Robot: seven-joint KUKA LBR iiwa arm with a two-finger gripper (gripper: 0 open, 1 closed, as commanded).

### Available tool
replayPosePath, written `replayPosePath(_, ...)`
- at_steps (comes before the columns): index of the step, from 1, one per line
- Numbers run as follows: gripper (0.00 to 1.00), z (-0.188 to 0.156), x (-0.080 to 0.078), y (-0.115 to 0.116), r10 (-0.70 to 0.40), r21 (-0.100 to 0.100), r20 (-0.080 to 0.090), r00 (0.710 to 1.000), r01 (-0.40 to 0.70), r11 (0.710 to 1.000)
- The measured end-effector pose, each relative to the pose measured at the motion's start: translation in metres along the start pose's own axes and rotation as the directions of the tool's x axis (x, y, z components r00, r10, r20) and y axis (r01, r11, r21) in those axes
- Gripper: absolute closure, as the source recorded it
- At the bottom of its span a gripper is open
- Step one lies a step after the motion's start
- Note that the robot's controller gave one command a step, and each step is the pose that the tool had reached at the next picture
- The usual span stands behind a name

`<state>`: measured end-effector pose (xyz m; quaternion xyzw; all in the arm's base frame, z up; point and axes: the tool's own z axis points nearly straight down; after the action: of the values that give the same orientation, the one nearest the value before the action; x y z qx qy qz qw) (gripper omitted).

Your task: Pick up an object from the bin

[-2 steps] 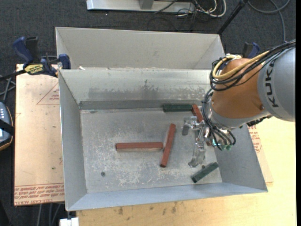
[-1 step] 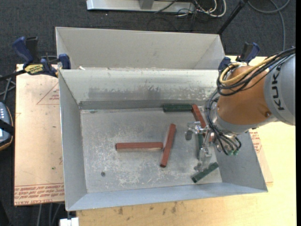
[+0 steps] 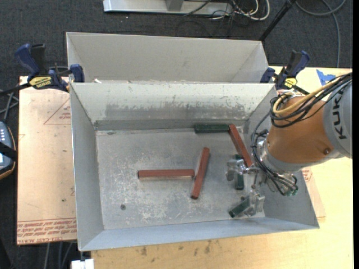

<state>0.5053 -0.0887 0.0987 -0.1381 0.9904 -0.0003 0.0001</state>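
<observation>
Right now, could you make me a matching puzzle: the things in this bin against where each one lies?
Things:
1. long dark green bar
2. small dark green block
3. two reddish-brown sticks meeting in a T
4. lone reddish-brown stick

Places:
A. middle of the grey metal bin floor
B. foot of the back wall
C. along the right wall
D. right corner nearest the camera

Pairs: 1-B; 2-D; 3-A; 4-C

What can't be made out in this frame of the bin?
- Camera view: the red-brown bar on the right wall runs behind the gripper at its lower end.
- The small dark green piece in the front right corner is partly covered by the gripper; whether it is held is unclear.
- The arm's orange cover hides part of the bin's right wall.
</observation>
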Motion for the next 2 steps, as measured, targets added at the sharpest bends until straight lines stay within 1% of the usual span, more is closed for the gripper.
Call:
replayPosePath(1, 1.0, 0.0281, 0.0202, 0.0046, -0.067, 0.0, 0.004, 0.998, 0.067, 0.998)
replayPosePath(2, 1.0, 0.0281, 0.0202, 0.0046, -0.067, 0.0, 0.004, 0.998, 0.067, 0.998)
